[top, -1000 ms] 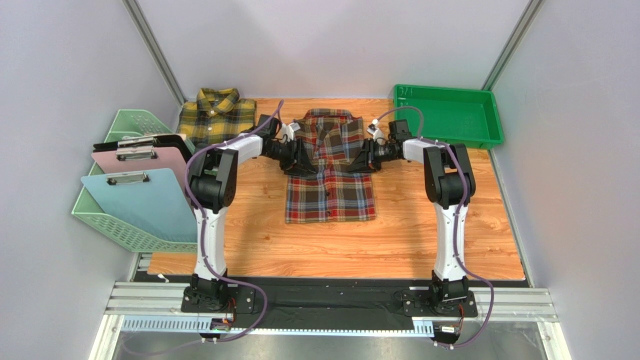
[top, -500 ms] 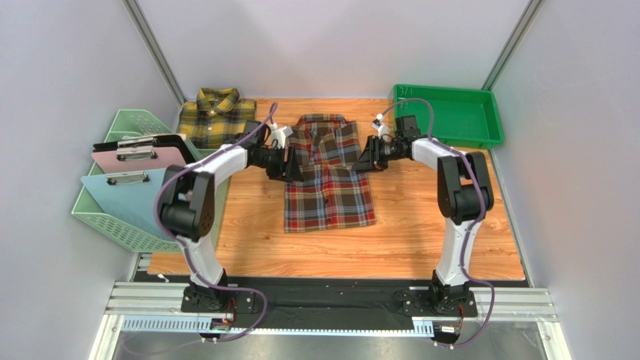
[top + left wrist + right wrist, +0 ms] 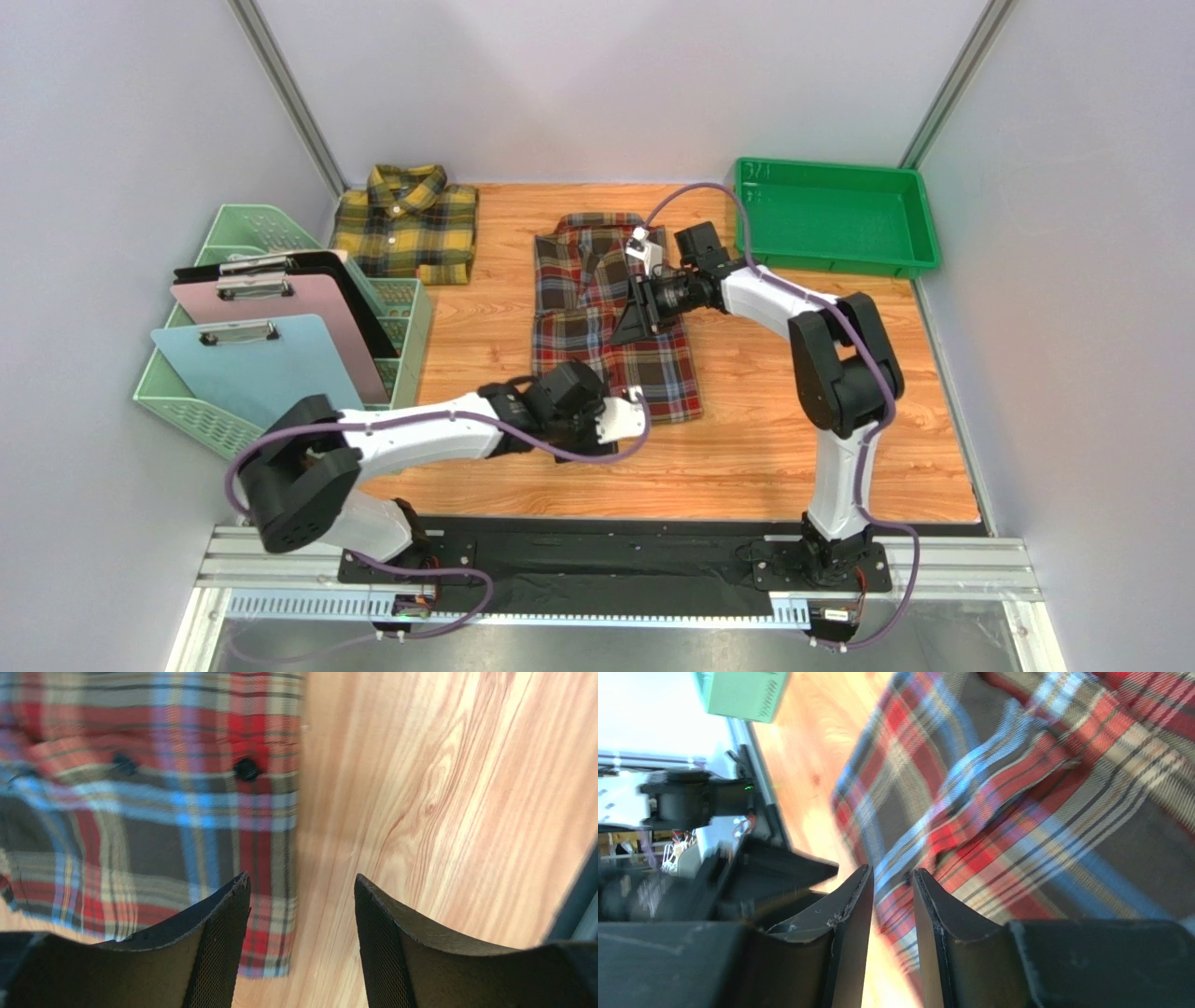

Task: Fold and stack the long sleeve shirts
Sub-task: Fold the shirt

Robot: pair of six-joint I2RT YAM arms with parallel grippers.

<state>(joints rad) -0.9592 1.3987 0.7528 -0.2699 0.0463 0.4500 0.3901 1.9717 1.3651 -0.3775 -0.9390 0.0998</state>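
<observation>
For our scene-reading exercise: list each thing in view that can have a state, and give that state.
red plaid shirt: lying flat, partly folded, not yet stacked.
yellow plaid shirt: folded, at far left corner.
left gripper: open, at the red shirt's hem.
right gripper: jaws narrowly apart over red shirt; grip unclear.
clipboards: standing in the basket.

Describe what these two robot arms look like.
Both the left arm and right arm are white tubes linked by chunky black joints, each trailed by a lilac cable. Each ends in two black wedge-shaped fingers with finely meshed inner faces.
</observation>
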